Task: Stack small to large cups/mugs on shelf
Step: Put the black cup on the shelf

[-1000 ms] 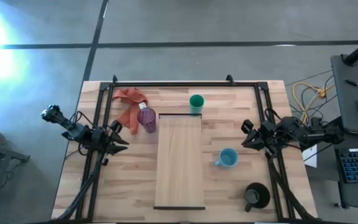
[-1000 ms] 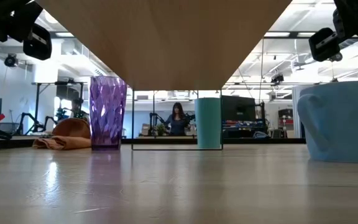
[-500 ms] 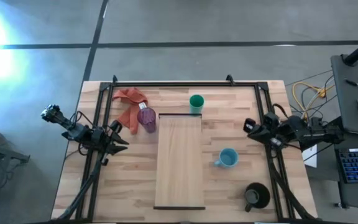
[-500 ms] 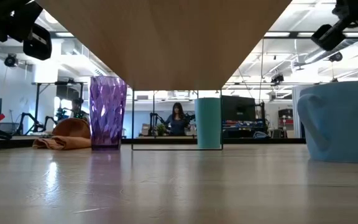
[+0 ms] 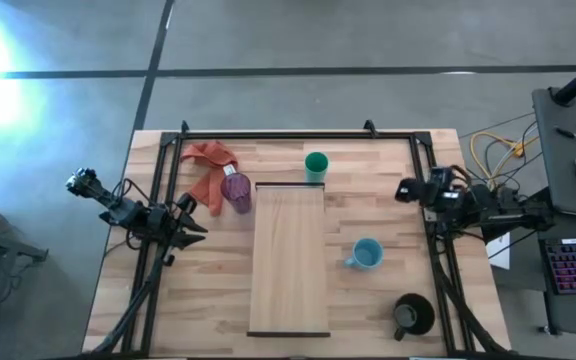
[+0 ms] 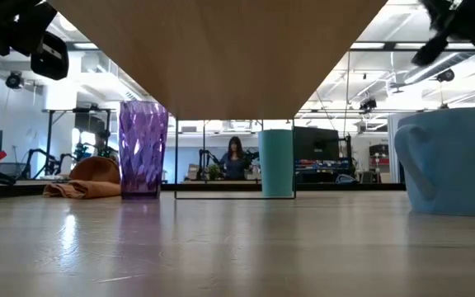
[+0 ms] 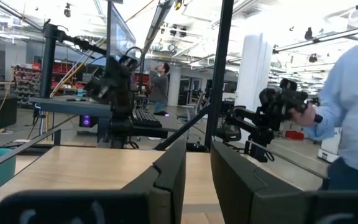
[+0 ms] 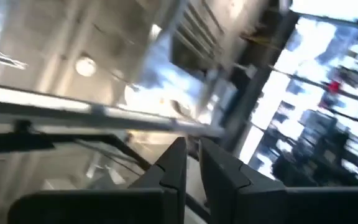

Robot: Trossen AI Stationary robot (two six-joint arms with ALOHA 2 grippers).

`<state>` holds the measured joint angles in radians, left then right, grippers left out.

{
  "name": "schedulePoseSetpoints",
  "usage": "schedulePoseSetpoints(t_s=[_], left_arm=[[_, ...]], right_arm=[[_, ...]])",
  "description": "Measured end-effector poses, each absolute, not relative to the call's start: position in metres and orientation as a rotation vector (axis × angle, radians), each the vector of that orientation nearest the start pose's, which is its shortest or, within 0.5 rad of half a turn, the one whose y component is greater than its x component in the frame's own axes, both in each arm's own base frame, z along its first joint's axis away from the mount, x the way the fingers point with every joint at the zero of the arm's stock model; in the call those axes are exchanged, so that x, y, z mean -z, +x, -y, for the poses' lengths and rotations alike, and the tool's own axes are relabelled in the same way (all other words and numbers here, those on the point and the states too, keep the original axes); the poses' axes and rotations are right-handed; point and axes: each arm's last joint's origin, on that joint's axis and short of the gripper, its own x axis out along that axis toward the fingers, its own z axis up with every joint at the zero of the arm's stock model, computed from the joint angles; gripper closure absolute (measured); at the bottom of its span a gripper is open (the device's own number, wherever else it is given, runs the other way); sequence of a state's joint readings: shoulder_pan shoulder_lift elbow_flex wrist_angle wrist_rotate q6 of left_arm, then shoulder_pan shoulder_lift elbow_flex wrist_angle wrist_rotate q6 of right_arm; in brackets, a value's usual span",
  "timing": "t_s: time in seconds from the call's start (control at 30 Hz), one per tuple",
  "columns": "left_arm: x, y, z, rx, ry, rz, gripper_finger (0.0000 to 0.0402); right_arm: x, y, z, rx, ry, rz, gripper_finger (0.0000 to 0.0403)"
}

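Note:
The pale shelf board (image 5: 288,262) lies in the middle of the table. The purple cup (image 5: 236,190) stands upright at its far left corner, next to the orange cloth (image 5: 208,165). The green cup (image 5: 316,165) stands at the board's far end. The light blue mug (image 5: 366,254) stands right of the board, and the black mug (image 5: 413,314) at the near right. My left gripper (image 5: 196,218) hovers slightly open at the table's left side and holds nothing. My right gripper (image 5: 402,190) is shut and empty, raised above the table's right side.
A black frame (image 5: 298,134) runs along the table's far edge and down both sides. In the low view the purple cup (image 6: 143,148), green cup (image 6: 277,162) and blue mug (image 6: 452,161) stand on the tabletop. A person (image 7: 353,106) stands beyond the table's right side.
My right gripper has risen and drawn back toward the table's far right, tipping its fingers upward; in the low view it has climbed nearly out of the picture. The cups, mugs and left arm have kept still.

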<state>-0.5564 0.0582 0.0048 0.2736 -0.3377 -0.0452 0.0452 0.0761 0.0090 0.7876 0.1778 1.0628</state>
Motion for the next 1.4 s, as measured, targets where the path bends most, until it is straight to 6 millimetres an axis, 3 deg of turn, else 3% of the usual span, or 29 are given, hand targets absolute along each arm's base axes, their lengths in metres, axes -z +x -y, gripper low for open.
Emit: schedulePoseSetpoints(t_s=[0.13, 0.3, 0.47, 0.57, 0.67, 0.73, 0.87, 1.03, 1.23, 1.4], left_arm=[[-0.187, 0.087, 0.043, 0.223, -0.140, 0.195, 0.0340], [-0.186, 0.087, 0.043, 0.222, -0.140, 0.195, 0.0340], [-0.186, 0.087, 0.043, 0.223, -0.140, 0.195, 0.0340], [-0.187, 0.087, 0.043, 0.222, -0.141, 0.195, 0.0340], [-0.186, 0.087, 0.043, 0.223, -0.140, 0.195, 0.0340], [-0.187, 0.087, 0.043, 0.223, -0.141, 0.195, 0.0340], [-0.187, 0.087, 0.043, 0.223, -0.141, 0.195, 0.0340], [-0.187, 0.087, 0.043, 0.223, -0.141, 0.195, 0.0340], [-0.187, 0.087, 0.043, 0.223, -0.141, 0.195, 0.0340], [-0.187, 0.087, 0.043, 0.223, -0.142, 0.198, 0.0340]], right_arm=[[-0.251, 0.066, -0.002, -0.431, 0.824, 0.878, 0.0364], [-0.304, 0.067, -0.004, -0.407, 0.617, 0.919, 0.0364], [-0.340, 0.101, -0.007, -0.319, 0.617, 0.580, 0.0364], [-0.352, 0.115, -0.003, -0.106, 0.608, 0.273, 0.0364], [-0.363, 0.114, 0.002, 0.095, 0.527, -0.020, 0.0364], [-0.365, 0.105, 0.004, 0.213, 0.473, -0.242, 0.0364], [-0.366, 0.089, 0.004, 0.359, 0.545, -0.647, 0.0364], [-0.367, 0.087, -0.001, 0.420, 0.672, -0.917, 0.0352], [-0.347, 0.112, -0.022, 0.389, 0.851, -1.257, 0.0315], [-0.333, 0.128, -0.057, 0.386, 0.763, -1.473, 0.0292]])
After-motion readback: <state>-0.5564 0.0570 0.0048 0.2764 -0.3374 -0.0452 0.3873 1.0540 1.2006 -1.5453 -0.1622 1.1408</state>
